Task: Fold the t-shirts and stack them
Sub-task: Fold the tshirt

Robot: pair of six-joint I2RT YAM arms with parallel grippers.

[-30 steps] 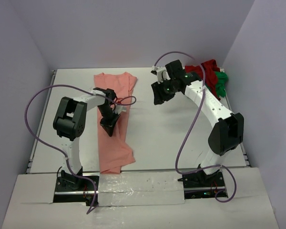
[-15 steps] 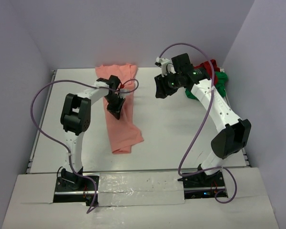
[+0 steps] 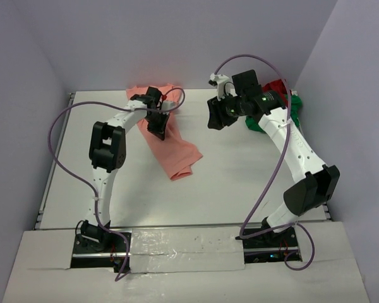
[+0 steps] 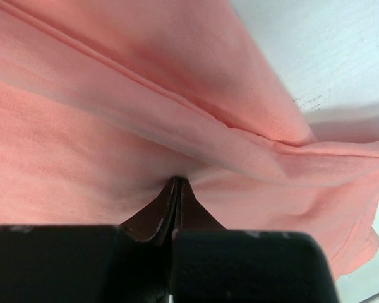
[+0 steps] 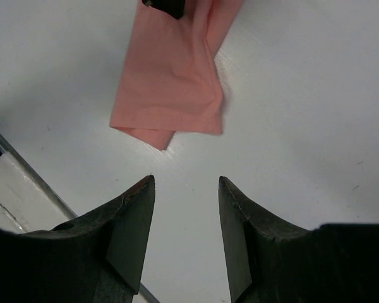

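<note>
Left gripper (image 3: 158, 128) is out at the far side of the table (image 3: 240, 183), and its fingers (image 4: 167, 211) are pressed flat together on a fold of the pink shirt (image 3: 177, 154), cloth nipped right at the tips. In the left wrist view the pink shirt (image 4: 114, 126) fills nearly everything ahead of the left gripper (image 4: 177, 183), with a seam ridge running across above the tips and a strip of bare table (image 4: 341, 50) off to the upper right. From that pinch the shirt drapes down and away toward the right arm's side, and its loose end lies flat on the table; a smaller bunch sits just beyond the gripper at the far edge. Right gripper (image 3: 215, 120) hangs above the table with its jaws apart and nothing between them. Its own camera shows the right gripper (image 5: 185, 180) over bare table (image 5: 290, 95), with the pink shirt (image 5: 170, 95) ahead of the fingertips and clear of them. Behind that gripper, on its outer side, the red shirt (image 3: 276, 86) and green shirt (image 3: 295, 106) sit heaped together in the far right corner, well apart from the pink one.
</note>
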